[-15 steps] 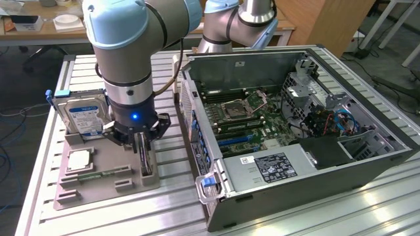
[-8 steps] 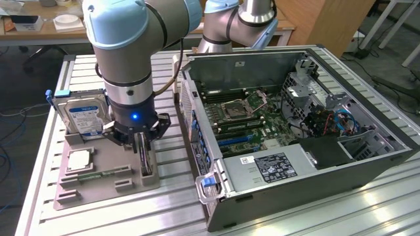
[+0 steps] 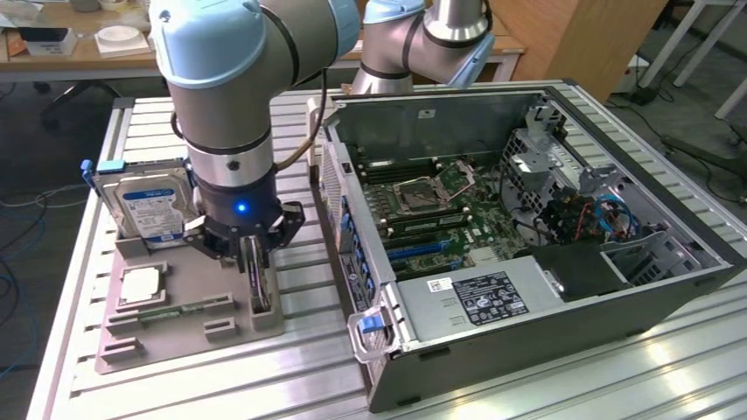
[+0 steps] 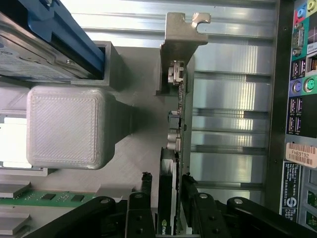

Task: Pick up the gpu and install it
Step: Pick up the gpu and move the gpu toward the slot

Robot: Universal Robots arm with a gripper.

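The gpu (image 3: 261, 299) is a thin dark card standing on edge in a slot of the grey holder tray (image 3: 175, 337), at the exterior view's left. In the wrist view the gpu (image 4: 173, 124) runs away from the camera, with its pale metal end strip (image 4: 179, 34) at the far end. My gripper (image 3: 259, 278) is lowered straight onto the card. Its black fingers (image 4: 192, 201) sit on either side of the near end, not yet shut on the card, which still rests in its slot. The gripper (image 4: 167, 191) hides the card's near end.
An open computer case (image 3: 653, 289) lies at the exterior view's right, with the motherboard (image 3: 438, 206) and blue slots (image 3: 415, 249) exposed. The tray also holds a silver hard drive (image 3: 150, 206), a processor chip (image 3: 140, 284) and a green memory stick (image 3: 187, 308). The case's rear port panel (image 4: 297, 99) is close beside the card.
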